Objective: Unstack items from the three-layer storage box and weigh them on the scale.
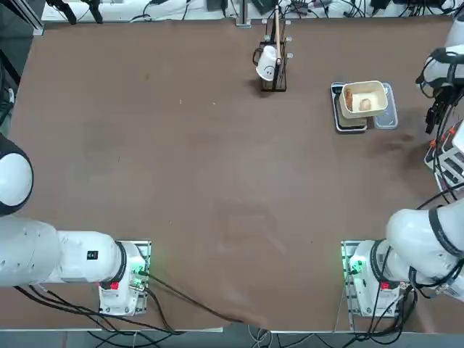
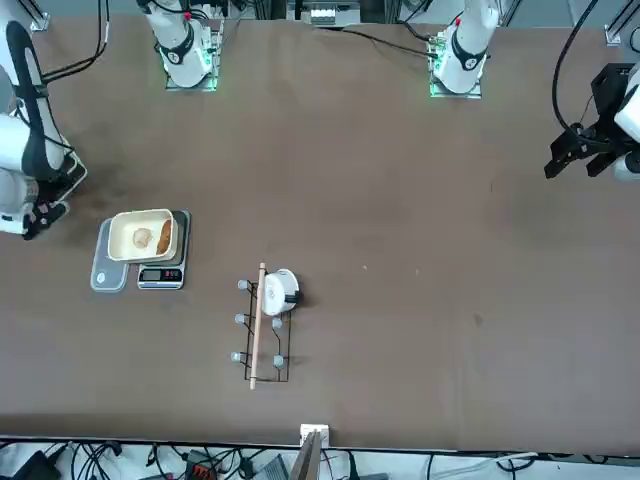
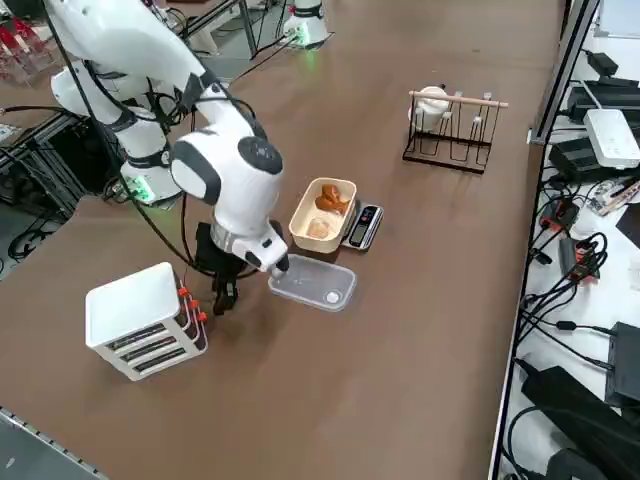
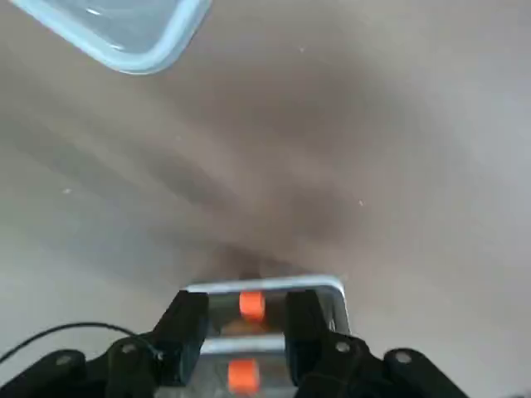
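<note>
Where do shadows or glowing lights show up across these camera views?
Top view: a green light glows at the right arm's base, and a faint shadow lies on the table beside the clear tray. Right wrist view: a darker shadow spreads over the table beyond the open right gripper, which hangs at the three-layer storage box.

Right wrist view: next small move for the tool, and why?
Probably ease down and close on the upper orange handle. The tool is open, straddling it on the storage box; the cream tub already sits on the scale.
</note>
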